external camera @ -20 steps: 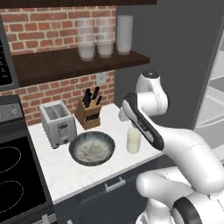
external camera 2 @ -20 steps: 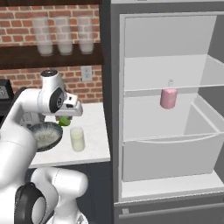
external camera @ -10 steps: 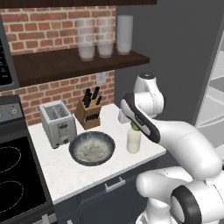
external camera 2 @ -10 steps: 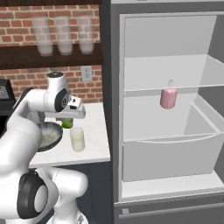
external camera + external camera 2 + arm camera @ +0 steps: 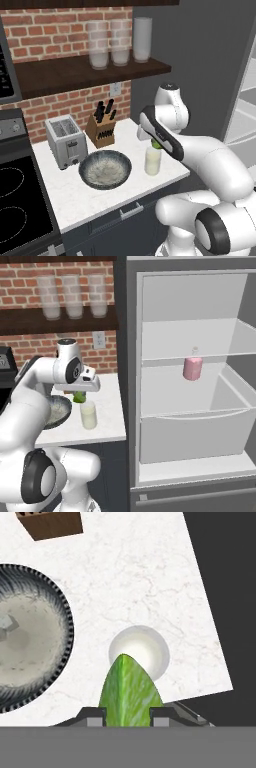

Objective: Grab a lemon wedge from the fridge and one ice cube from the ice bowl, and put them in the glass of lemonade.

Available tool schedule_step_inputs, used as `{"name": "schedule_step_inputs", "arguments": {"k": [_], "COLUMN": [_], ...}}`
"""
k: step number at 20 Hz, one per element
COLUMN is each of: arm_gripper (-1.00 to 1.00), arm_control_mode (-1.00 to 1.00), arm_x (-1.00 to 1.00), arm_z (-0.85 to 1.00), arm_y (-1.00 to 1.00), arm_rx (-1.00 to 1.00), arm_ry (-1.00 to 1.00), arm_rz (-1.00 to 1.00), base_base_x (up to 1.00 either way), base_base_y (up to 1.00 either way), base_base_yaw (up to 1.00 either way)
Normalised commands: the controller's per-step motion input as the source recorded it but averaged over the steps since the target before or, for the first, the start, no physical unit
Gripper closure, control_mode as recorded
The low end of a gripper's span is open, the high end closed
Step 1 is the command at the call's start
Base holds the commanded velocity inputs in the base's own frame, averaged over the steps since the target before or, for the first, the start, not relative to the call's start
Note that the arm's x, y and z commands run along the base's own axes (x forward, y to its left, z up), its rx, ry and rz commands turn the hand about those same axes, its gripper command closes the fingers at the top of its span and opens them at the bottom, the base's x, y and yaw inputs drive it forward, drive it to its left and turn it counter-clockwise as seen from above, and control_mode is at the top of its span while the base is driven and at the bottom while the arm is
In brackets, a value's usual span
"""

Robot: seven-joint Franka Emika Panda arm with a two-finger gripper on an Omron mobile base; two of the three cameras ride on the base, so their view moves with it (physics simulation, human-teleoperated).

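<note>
Open air above the glass of lemonade (image 5: 139,651); ice bowl (image 5: 30,637) just beside.

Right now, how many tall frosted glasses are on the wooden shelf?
3, in a row on the shelf: left glass, middle glass, right glass. None looks hidden.

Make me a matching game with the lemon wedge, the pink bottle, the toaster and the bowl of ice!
Things:
1. lemon wedge
2. pink bottle
3. toaster
4. bowl of ice

Places:
A. on the fridge shelf
B. beside the stove
C. pinched in the robot's hand, above the glass
D. in front of the knife block

Pairs: 1-C, 2-A, 3-B, 4-D
</note>
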Motion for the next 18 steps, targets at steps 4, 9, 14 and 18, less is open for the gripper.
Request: {"name": "schedule_step_inputs", "arguments": {"k": [4,9,14,18], "arm_gripper": [1.0,1.0,1.0,1.0], "arm_control_mode": [-1.0,-1.0,-1.0,-1.0], "arm_x": [0.0,0.0,0.0,0.0], "arm_z": [-0.05,-0.09,-0.01,-0.01], "arm_y": [-0.03,-0.01,0.0,0.0], "arm_rx": [0.0,0.0,0.0,0.0], "arm_ry": [0.0,0.01,0.0,0.0], "arm_rz": [0.0,0.0,0.0,0.0], "base_base_x": [0.0,0.0,0.0,0.0], "base_base_y": [0.0,0.0,0.0,0.0], "base_base_yaw": [0.0,0.0,0.0,0.0]}}
